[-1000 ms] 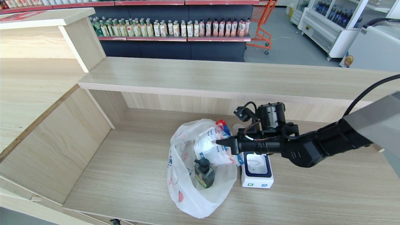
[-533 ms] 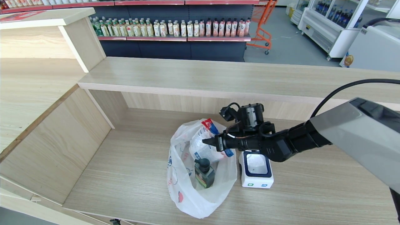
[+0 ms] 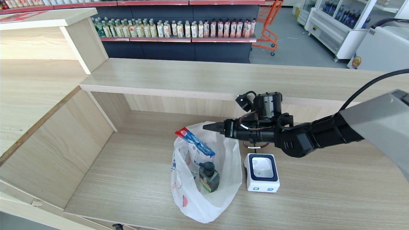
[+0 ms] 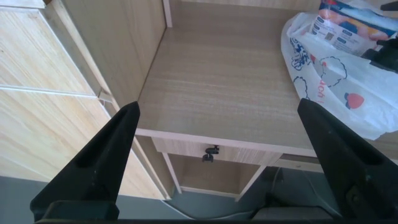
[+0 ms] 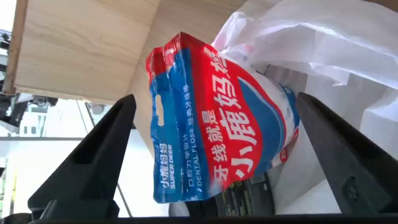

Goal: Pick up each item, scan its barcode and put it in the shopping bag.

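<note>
Seeing right gripper gaping wide, empty, just above shopping bag. Judging pouch inside light, floppy, slick; favouring pinching sealed top edge.

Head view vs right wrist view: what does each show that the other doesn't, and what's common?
Head view, not the right wrist: the barcode scanner on the wood counter beside the white shopping bag, the drinks shelf behind, and the right gripper from outside, over the bag's far side.
Right wrist view, not the head: the broad printed face of the red-and-blue pouch, framed between the gripper's spread fingers.
Both: the pouch sticking up out of the bag, and counter wood.
</note>
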Robot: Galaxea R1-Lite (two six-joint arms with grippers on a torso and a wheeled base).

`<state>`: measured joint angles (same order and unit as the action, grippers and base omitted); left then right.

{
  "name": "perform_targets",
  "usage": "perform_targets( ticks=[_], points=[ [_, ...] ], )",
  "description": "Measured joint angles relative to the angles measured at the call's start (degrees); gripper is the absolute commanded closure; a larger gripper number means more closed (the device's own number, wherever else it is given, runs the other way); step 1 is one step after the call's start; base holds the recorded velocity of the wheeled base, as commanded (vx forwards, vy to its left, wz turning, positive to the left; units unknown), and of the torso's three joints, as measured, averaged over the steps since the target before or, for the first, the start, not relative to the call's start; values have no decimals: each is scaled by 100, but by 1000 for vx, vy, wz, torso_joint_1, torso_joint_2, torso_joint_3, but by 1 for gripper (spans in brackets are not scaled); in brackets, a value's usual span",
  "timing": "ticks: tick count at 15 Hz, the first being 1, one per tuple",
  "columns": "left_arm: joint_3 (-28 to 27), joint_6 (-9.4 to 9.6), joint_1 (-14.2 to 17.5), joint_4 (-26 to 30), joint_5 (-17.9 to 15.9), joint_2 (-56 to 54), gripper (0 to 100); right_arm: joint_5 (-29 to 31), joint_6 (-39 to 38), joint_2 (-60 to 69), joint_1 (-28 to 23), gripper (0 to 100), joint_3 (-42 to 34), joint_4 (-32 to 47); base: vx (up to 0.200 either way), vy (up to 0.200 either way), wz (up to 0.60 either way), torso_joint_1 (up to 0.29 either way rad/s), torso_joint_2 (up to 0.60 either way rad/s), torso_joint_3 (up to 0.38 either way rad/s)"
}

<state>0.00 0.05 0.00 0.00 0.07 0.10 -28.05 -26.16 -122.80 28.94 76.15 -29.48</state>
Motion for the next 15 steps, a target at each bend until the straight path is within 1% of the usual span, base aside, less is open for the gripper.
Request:
perform_targets(
  ticks=[2,6,7,9,10,12,15],
  points=[
    [0,2,0,0,0,0,0,-35,-105,328,-116,0,-276,-13,0,0,0,0,0,0],
    [0,2,0,0,0,0,0,-35,-85,1379,-571,0,-1246,85,0,0,0,0,0,0],
    [0,2,0,0,0,0,0,-24,66,1849,-709,0,-1637,149,0,0,0,0,0,0],
    [0,0,0,0,0,0,0,128,699,2892,-1003,0,-2527,257,0,0,0,0,0,0],
    [0,-2,0,0,0,0,0,358,994,3454,-1169,0,-2988,310,0,0,0,0,0,0],
    [0,2,0,0,0,0,0,1136,1398,4710,-1545,0,-3985,468,0,0,0,0,0,0],
    [0,0,0,0,0,0,0,2222,1684,6665,-1955,0,-5368,920,0,0,0,0,0,0]
  ],
)
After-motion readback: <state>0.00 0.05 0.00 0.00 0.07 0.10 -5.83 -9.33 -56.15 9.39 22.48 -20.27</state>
